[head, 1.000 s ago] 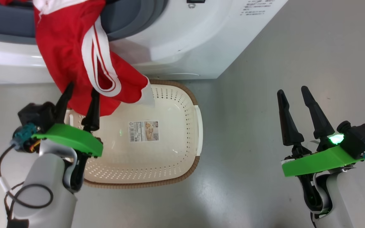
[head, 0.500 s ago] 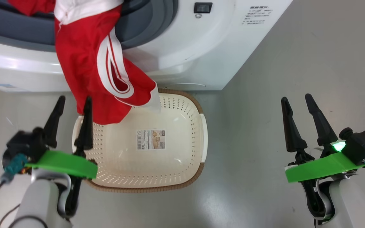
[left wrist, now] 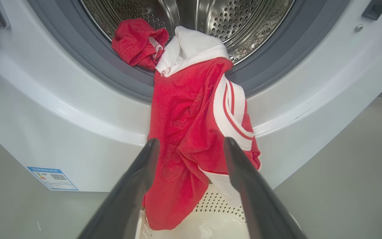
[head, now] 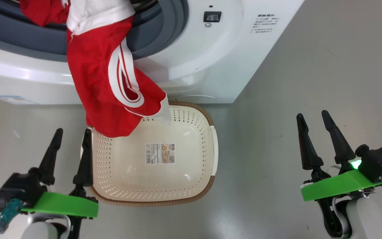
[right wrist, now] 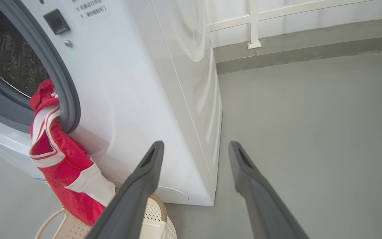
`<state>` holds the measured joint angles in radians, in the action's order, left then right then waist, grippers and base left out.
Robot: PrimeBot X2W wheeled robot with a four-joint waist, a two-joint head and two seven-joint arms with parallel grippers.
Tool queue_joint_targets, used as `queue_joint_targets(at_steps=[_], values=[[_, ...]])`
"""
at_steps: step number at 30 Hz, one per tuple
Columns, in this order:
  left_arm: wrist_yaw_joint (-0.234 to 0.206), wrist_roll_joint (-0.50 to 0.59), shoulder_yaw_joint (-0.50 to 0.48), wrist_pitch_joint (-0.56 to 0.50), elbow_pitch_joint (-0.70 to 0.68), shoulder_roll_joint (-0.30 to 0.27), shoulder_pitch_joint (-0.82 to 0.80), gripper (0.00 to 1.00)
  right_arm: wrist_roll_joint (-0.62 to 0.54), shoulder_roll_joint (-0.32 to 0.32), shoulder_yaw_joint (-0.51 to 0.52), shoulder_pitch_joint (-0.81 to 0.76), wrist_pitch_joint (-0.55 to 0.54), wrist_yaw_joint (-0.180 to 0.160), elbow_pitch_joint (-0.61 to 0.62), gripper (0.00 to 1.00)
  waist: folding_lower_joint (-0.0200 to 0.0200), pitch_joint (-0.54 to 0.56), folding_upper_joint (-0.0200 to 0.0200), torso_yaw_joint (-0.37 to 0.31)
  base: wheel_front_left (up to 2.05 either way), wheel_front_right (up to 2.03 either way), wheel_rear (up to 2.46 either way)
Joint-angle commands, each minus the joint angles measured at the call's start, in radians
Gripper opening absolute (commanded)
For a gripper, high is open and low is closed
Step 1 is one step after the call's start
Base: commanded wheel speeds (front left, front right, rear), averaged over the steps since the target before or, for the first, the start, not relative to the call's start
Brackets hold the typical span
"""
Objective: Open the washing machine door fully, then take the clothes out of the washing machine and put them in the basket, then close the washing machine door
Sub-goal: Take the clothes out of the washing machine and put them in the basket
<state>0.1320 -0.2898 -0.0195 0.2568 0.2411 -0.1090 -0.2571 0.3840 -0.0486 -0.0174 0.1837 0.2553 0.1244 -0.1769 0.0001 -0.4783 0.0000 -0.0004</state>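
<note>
The white washing machine (head: 211, 66) stands with its opening bare, and the washing machine door is out of view. Red clothes (head: 108, 89) with white stripes hang out of the steel drum (left wrist: 244, 20) over the grey gasket, and their lower end dangles above the far left corner of the cream basket (head: 197, 146). A second red piece (left wrist: 138, 43) lies on the drum's lip. My left gripper (head: 73, 130) is open at the basket's left edge, below the hanging clothes and apart from them. My right gripper (head: 312, 114) is open over bare floor, right of the basket.
The basket sits on the grey floor against the machine's front; a label sticker (head: 160, 153) lies on its bottom. A blue label (left wrist: 51, 177) marks the machine's lower front. A white railing (right wrist: 254, 23) and a low kerb run behind the machine's right side.
My left gripper, still open, has drawn back from the hem of the hanging clothes toward the basket's near left side. The head camera has shifted. The right gripper holds its pose.
</note>
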Motion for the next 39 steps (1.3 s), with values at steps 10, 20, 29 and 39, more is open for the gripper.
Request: queue_joint_targets(at_steps=[10,20,29,39], values=[[-0.001,0.007,-0.023,0.005,-0.025,-0.009,0.01,1.0,0.003,-0.002,-0.028,-0.027,0.006,0.006,0.019,1.0,-0.0001,0.014,0.0,-0.001,0.0,0.0,0.0],[-0.001,-0.017,0.068,0.005,0.031,-0.065,-0.18,1.0,0.005,-0.002,-0.031,-0.017,0.006,0.006,0.019,1.0,-0.0001,-0.011,0.0,0.01,0.0,0.0,0.0],[-0.001,-0.043,0.189,-0.036,0.227,-0.117,-0.476,1.0,0.018,-0.002,-0.048,0.009,0.006,0.006,0.018,1.0,-0.0001,-0.044,0.0,-0.001,0.0,0.0,0.0],[-0.001,-0.054,0.322,-0.104,0.446,-0.132,-0.734,1.0,0.044,-0.002,-0.054,0.033,0.006,0.006,0.023,1.0,-0.0001,-0.083,0.0,-0.028,0.0,0.0,0.0]])
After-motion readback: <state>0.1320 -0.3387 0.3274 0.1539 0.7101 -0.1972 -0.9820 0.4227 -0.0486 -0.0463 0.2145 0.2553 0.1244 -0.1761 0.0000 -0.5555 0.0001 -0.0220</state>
